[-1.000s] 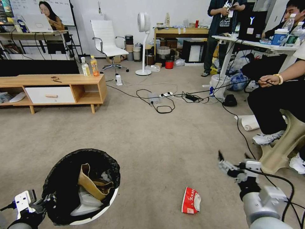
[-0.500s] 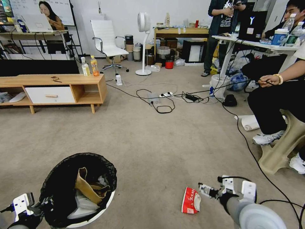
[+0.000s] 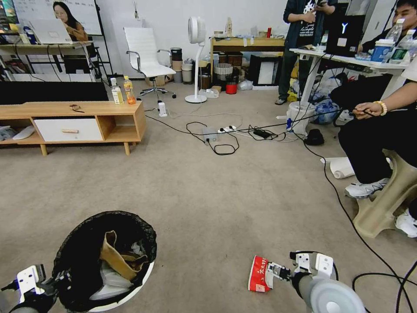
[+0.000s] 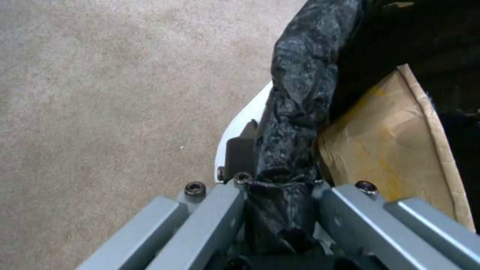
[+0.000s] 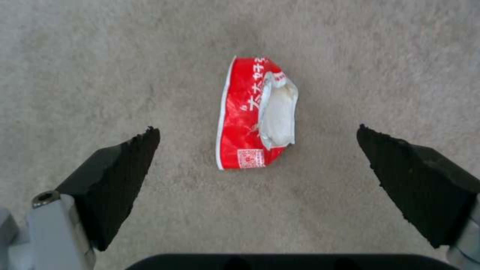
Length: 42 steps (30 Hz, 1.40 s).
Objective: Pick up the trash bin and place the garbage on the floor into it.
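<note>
Carpet [image 3: 208, 191]: one beige floor covering is spread under everything; cables are strewn across its far part.
Cabinet [image 3: 87, 119]: one low wooden unit is stood at the far left, with two upright drink bottles [image 3: 123, 91] on its top.
Trash bin [image 3: 106, 261]: one round white bin lined with a black bag is seen at the lower left of the head view, close to the robot; its lower edge is cut off by the frame. In the left wrist view the bag-covered rim [image 4: 295, 93] is shown close up.
Contents of the bin: one brown cardboard tray [image 3: 117, 256] is leant inside, and pale scraps beneath it are hard to make out, so they are not counted.
Packet [image 3: 259, 274]: one red-and-white piece of garbage is laid flat on the carpet, to the right of the bin and apart from it. In the right wrist view the packet [image 5: 255, 116] is seen torn open on one side.
Left gripper [image 4: 280, 180]: one, clamped on the bin's rim, the bag folded between its fingers; it is partly cut off at the lower left of the head view.
Right gripper [image 5: 257, 150]: one, spread wide, with two black fingertips [image 5: 125, 165] held either side of the packet and nothing touched. In the head view the right gripper [image 3: 273, 273] is placed just beside the packet.
</note>
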Tool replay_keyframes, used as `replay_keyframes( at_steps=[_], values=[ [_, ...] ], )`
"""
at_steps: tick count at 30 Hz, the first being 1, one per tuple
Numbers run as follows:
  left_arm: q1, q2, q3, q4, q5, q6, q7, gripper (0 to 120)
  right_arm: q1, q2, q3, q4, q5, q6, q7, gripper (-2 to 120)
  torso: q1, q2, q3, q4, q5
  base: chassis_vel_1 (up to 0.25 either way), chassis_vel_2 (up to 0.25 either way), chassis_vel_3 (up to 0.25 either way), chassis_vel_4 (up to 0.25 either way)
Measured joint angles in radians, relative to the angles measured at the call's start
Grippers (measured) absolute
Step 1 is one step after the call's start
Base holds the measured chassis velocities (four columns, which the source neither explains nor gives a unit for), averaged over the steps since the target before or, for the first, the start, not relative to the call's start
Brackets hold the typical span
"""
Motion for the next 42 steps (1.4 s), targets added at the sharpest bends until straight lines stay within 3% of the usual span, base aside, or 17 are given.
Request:
replay_keyframes(
  at_steps=[10,18,42],
  values=[
    [0.006,-0.01,0.004,0.014,0.026,0.0,0.008,1,0.108,0.037,-0.074,-0.18,-0.049,0.034,-0.082,99,0.0,0.0,0.0,0.0002,0.0,0.0,0.0,0.0,0.0],
    [0.014,0.005,0.001,0.035,0.035,-0.005,0.01,1,0.169,0.079,-0.108,-0.326,-0.114,0.069,-0.152,99,0.0,0.0,0.0,0.0,0.0,0.0,0.0,0.0,0.0],
    [-0.007,0.02,-0.001,0.074,0.033,-0.009,0.01,1,0.23,0.173,-0.158,-0.549,-0.197,0.117,-0.224,93,0.0,0.0,0.0,0.0,-0.0001,0.0,0.0,0.0,0.0]
  ],
)
